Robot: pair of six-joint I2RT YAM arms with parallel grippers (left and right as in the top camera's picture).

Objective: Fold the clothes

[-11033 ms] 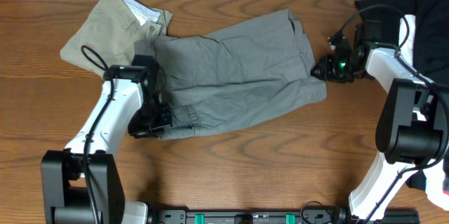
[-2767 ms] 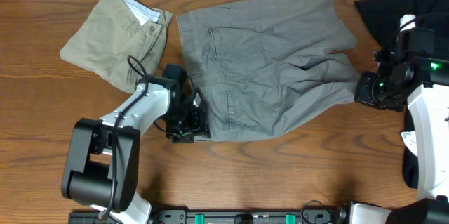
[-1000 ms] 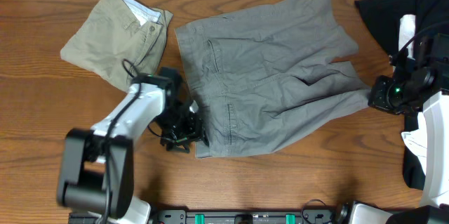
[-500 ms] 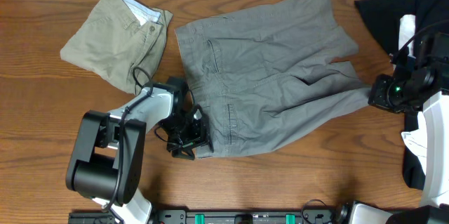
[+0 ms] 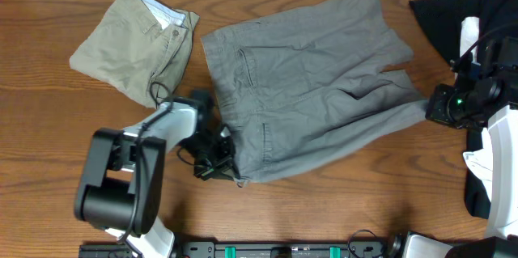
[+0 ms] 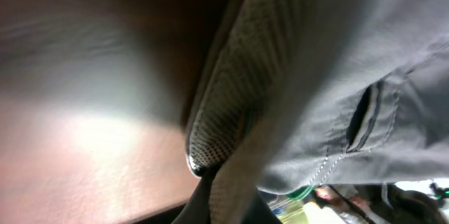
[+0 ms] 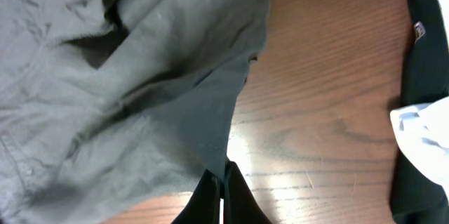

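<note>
Grey shorts [image 5: 307,88] lie spread across the middle of the table, waistband to the left and legs to the right. My left gripper [image 5: 217,165] is shut on the waistband's near corner; the left wrist view shows the grey cloth [image 6: 316,76] pinched close up. My right gripper [image 5: 437,108] is shut on the tip of the near leg hem, and the right wrist view shows the fingers [image 7: 223,182] closed on that grey corner [image 7: 210,140]. Folded khaki shorts [image 5: 137,44] lie at the far left. Black and white garments [image 5: 473,15] lie at the far right.
The wooden table [image 5: 324,209] shows in front of the shorts. The black garment [image 7: 424,41] and a white one [image 7: 421,136] lie just right of my right gripper. A black rail [image 5: 283,250] runs along the near edge.
The waistband's near corner has shifted a little to the right and nearer with my left gripper. The right gripper has closed on the leg hem and lifted it.
</note>
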